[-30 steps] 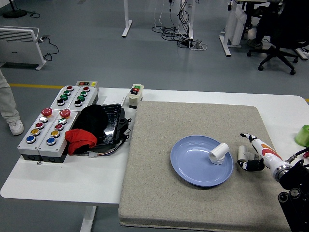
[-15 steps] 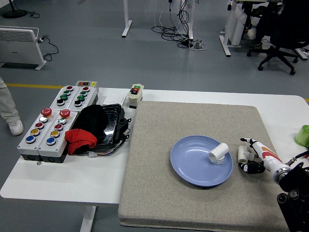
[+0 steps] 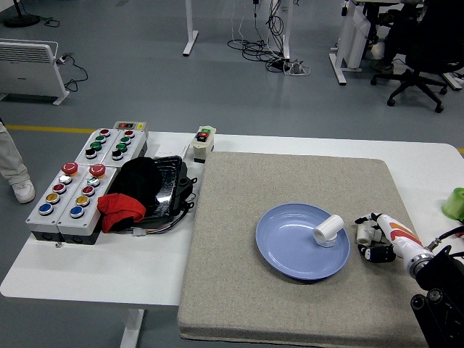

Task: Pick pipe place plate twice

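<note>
Since the earlier frames, the right hand [image 3: 378, 238] has drawn lower and nearer the desk's near edge, and the small white pipe [image 3: 364, 233] beside it has shifted slightly with it. Right arm entry: lower right corner, with the black forearm low over the grey mat [image 3: 290, 181] and the white, orange-marked back of the hand pointing left toward the plate [image 3: 290, 254]. Hand state: the fingers are curled around the small white pipe, with dark fingertips showing above and below it; the pipe stands on the mat just beside the plate's right rim, apart from it. A second white pipe fitting [image 3: 328, 230], a tee piece, lies inside the blue plate near its right edge. The plate sits on the mat right of centre. Left of the mat, the white desk [image 3: 109, 275] carries four grey push-button boxes [image 3: 76, 192], a black tray holding black and red cloth [image 3: 134, 192], and a small switch box [image 3: 204, 142]. A green object [image 3: 456, 203] sits at the far right edge. Beyond the desk: grey floor, desk legs, cables, an office chair, and a person's leg and shoe at the left edge.
</note>
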